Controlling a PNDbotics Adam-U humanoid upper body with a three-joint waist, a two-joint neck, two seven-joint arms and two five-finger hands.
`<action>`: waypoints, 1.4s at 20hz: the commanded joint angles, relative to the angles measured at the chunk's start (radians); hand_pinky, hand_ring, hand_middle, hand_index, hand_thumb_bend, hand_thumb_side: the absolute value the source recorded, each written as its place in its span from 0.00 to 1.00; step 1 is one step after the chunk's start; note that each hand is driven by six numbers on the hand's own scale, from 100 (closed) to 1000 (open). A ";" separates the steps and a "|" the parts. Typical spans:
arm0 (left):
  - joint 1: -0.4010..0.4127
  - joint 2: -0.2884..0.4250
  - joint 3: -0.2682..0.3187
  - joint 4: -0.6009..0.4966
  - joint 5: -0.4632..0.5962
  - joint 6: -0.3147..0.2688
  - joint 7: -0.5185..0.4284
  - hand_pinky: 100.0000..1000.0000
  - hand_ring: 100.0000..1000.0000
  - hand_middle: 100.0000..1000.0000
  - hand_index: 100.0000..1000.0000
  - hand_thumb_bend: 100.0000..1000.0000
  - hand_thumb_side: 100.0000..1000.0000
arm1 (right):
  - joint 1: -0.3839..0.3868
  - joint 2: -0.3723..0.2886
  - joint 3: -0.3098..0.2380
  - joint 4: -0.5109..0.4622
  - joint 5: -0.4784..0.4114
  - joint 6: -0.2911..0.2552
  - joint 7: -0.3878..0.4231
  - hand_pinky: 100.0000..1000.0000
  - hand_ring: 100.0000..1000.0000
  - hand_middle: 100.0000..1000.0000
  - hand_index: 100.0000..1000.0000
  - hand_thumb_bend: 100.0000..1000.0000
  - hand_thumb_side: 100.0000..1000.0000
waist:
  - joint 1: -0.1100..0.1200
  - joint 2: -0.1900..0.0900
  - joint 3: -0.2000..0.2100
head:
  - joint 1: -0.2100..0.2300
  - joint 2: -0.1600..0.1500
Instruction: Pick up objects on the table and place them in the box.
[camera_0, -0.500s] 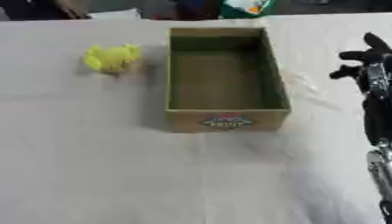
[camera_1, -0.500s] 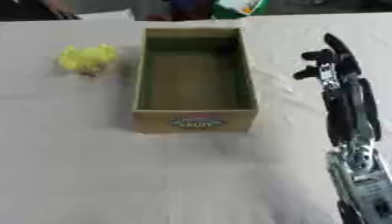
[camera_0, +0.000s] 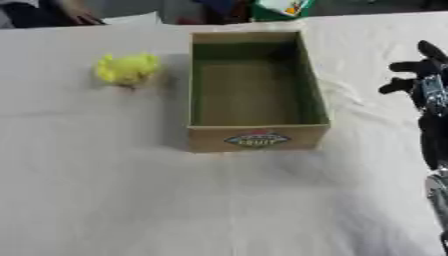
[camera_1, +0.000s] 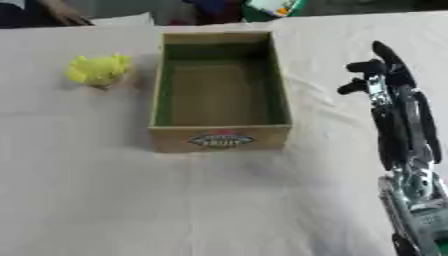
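Note:
A cardboard box with a green inside and a label on its front wall stands open in the middle of the table; nothing shows in it. A small yellow soft thing lies on the cloth to the left of the box, apart from it. My right hand is raised at the right of the box, clear of it, fingers loosely extended and holding nothing. Its black and silver forearm runs down to the lower right corner. My left hand shows in neither view.
A pale cloth covers the table. At the far edge lie a green and white packet and some white paper. A person's hand rests at the far left edge, touching none of the task's things.
My right hand has stayed at about the same spot beside the box. The box and the yellow thing have not moved.

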 joint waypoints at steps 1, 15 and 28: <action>-0.060 0.048 -0.019 0.114 0.032 -0.036 -0.062 0.47 0.61 0.76 0.93 0.00 0.82 | -0.005 -0.030 0.002 -0.020 0.005 0.000 0.008 0.84 0.52 0.66 0.96 0.00 0.79 | 0.004 -0.019 -0.006 | 0.011 -0.012; -0.281 -0.037 -0.090 0.376 -0.036 -0.136 -0.213 0.49 0.66 0.77 0.95 0.00 0.90 | -0.024 -0.046 0.016 -0.020 -0.002 -0.002 0.022 0.84 0.52 0.66 0.96 0.00 0.79 | 0.018 0.005 -0.048 | 0.056 -0.033; -0.344 -0.060 -0.102 0.428 -0.130 -0.203 -0.323 0.55 0.76 0.84 1.00 0.35 0.75 | -0.028 -0.052 0.020 -0.020 -0.004 -0.001 0.025 0.84 0.52 0.66 0.97 0.00 0.78 | 0.032 0.025 -0.070 | 0.063 -0.051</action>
